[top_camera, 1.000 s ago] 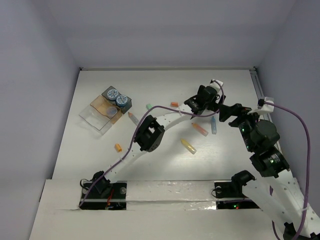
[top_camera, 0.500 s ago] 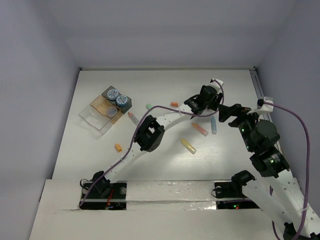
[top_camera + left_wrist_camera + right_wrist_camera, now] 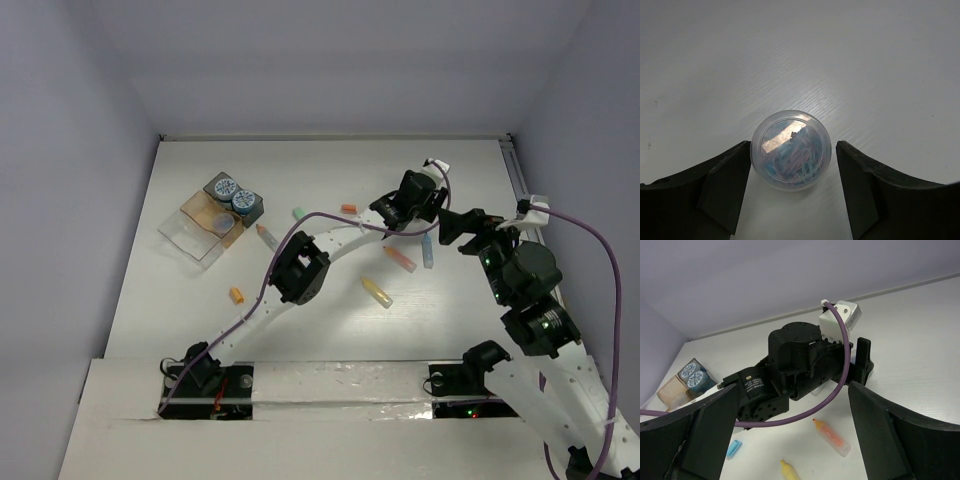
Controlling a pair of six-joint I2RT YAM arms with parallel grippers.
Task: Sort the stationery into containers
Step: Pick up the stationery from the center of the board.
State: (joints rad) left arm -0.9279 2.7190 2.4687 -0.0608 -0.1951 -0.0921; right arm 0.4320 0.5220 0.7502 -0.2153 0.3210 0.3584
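Note:
In the left wrist view a small translucent cup [image 3: 791,149] of pastel paper clips stands on the white table between my left gripper's [image 3: 792,151] open fingers. The left finger is near or at the cup's side, and the right finger stands a little apart. In the top view my left gripper [image 3: 415,195] is at the far right-centre and hides the cup. My right gripper [image 3: 463,226] is open and empty just right of it. An orange pen [image 3: 400,258], a yellow pen [image 3: 377,292] and a blue pen [image 3: 427,250] lie nearby. The containers [image 3: 190,240] are at the far left.
Two blue-patterned tubs [image 3: 232,195] sit in the dark grey box, beside the tan tray [image 3: 228,232]. A green eraser [image 3: 297,213], an orange eraser [image 3: 348,208], a pink pen [image 3: 266,235] and another orange eraser [image 3: 237,295] lie loose. The right wrist view faces the left arm [image 3: 790,375] close by.
My left gripper has edged slightly to the right. Nothing else has visibly moved.

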